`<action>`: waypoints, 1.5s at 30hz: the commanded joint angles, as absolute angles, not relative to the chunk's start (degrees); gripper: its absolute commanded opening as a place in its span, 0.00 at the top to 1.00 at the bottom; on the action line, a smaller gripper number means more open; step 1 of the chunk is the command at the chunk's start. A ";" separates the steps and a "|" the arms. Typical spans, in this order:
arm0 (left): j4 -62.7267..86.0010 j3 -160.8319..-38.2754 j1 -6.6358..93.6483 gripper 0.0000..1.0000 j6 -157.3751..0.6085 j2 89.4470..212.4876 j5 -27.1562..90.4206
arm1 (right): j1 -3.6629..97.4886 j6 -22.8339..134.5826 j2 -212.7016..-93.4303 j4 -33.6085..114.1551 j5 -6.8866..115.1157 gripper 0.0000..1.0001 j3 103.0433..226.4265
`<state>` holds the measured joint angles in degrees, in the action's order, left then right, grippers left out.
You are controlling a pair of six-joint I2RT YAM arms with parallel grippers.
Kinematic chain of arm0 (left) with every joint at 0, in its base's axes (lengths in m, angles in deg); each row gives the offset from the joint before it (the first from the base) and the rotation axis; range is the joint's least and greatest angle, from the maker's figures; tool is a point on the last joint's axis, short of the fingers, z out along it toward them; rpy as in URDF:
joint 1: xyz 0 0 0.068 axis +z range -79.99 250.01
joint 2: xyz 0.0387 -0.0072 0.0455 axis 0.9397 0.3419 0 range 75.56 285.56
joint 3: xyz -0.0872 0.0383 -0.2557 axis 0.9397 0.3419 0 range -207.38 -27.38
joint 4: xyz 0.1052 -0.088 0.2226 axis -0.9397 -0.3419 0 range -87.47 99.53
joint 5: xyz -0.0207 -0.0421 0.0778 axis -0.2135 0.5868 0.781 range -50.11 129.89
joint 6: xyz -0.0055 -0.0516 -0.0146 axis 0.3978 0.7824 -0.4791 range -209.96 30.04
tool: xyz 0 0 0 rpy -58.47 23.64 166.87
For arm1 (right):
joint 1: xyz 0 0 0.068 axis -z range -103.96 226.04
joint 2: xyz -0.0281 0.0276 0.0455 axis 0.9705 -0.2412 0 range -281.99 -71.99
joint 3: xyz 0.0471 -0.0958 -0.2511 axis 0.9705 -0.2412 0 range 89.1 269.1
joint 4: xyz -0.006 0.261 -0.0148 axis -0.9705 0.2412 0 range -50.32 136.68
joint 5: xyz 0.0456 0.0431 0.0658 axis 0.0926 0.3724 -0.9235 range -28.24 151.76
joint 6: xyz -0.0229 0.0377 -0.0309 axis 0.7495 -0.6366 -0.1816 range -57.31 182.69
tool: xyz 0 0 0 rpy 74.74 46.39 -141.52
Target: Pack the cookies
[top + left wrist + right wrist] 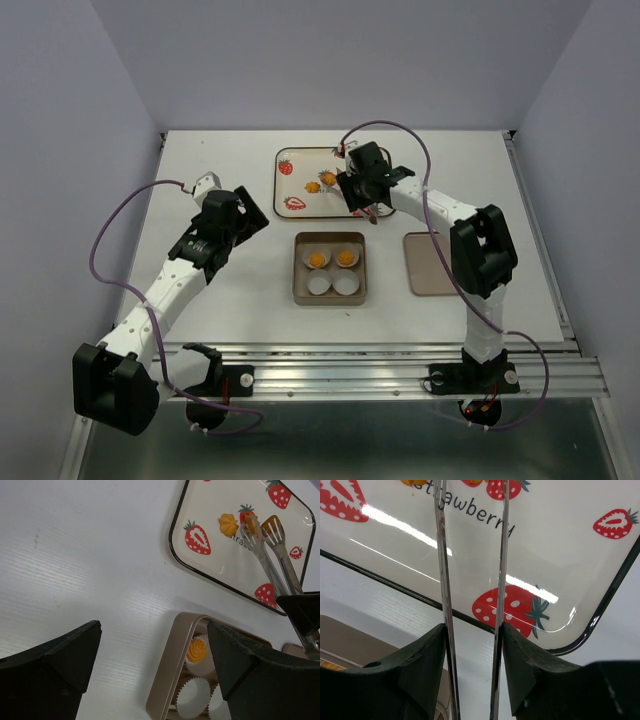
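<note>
Two cookies point(313, 186) lie loose on the tray point(308, 162), just beyond the right pincer point(362, 198), at the far end of the tongs point(441, 570) it clamps. Its fingers point(420, 660) press on the outside of both steel arms, which stand a little apart. One cookie sits at the tong tips, though whether it is touched cannot be told; the other lies just to the left of them. The word "strawberry" is printed on the tray among red strawberry prints point(507, 605), and the tong arms cross it.

Two more cookies sit in paper cups in the far row of the tin point(298, 270), behind the right pincer and to the right of the left pincer point(153, 625), which is spread wide around nothing. Empty cups point(317, 286) fill the tin's near row. A flat tan lid point(430, 263) lies under the right forearm.
</note>
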<state>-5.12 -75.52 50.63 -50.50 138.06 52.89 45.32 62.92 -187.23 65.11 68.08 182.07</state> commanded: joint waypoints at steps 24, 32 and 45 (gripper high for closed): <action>-4.27 -77.66 50.93 0.01 -50.76 138.14 55.54 | 46.68 61.19 -189.76 62.79 64.66 0.55 187.45; -4.27 -77.66 50.93 0.01 -50.41 137.88 55.63 | 46.68 61.37 -188.71 62.71 65.18 0.63 187.80; -3.65 -76.95 50.93 0.01 -49.88 136.82 54.66 | 46.68 61.19 -178.34 60.69 65.80 0.66 180.61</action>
